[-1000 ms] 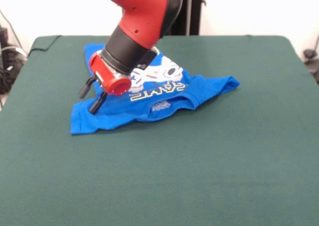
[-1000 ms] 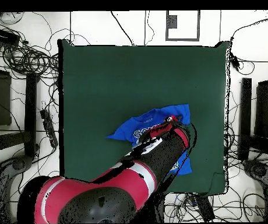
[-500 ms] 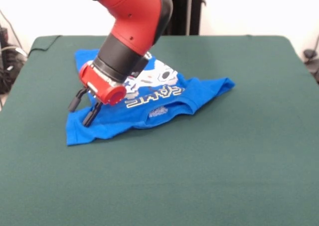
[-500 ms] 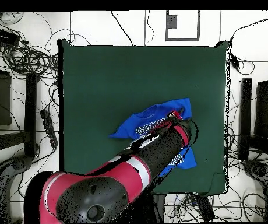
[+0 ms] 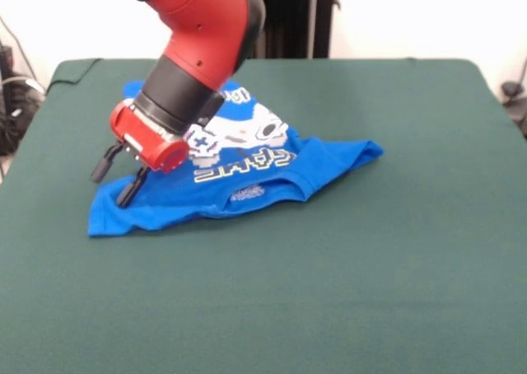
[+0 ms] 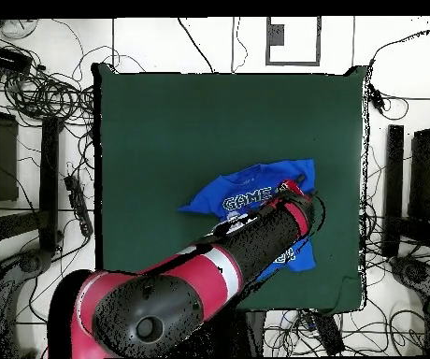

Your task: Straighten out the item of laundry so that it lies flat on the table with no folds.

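From the front, the small bright blue T-shirt with white controller print and block lettering (image 5: 247, 172) lies crumpled on the large table covered with dark green cloth (image 5: 387, 259), left of its centre. One sleeve points to the right and folds run across the shirt. The red and black arm's gripper (image 5: 115, 176) comes down on the left part of the shirt; its two black fingers (image 5: 129, 189) stand wide apart, tips at the cloth.

From above, the arm covers much of the shirt (image 6: 247, 192), which lies toward the right side of the table (image 6: 163, 122). I cannot tell the fingers here.

The blue T-shirt (image 6: 247, 192) reads "GAME".
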